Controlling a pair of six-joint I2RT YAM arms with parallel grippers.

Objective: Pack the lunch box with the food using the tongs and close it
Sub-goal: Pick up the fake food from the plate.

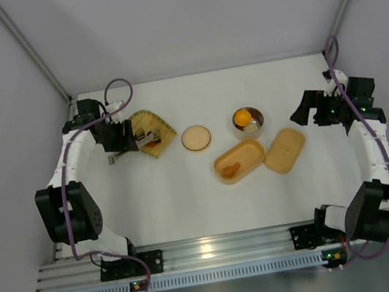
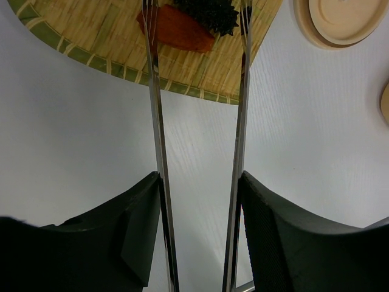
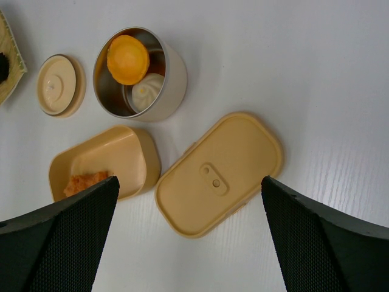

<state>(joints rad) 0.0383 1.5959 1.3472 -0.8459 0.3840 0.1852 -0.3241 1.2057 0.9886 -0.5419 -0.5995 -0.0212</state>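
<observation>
Top view: left tool [image 1: 121, 139] at the woven tray [image 1: 163, 123], part-closed on the tongs [image 1: 147, 138]. Lunch box [image 1: 252, 153] open mid-bench, orange piece [image 1: 231, 170] inside; lid [image 1: 285, 150] just beside it, on the right.
Left wrist: tong tips over a red-brown piece [image 2: 176, 29] on the tray.
Right wrist: right tool [image 3: 188, 182] wide open, empty, over the lid; steel bowl [image 3: 173, 79] holds yellow and white pieces.
</observation>
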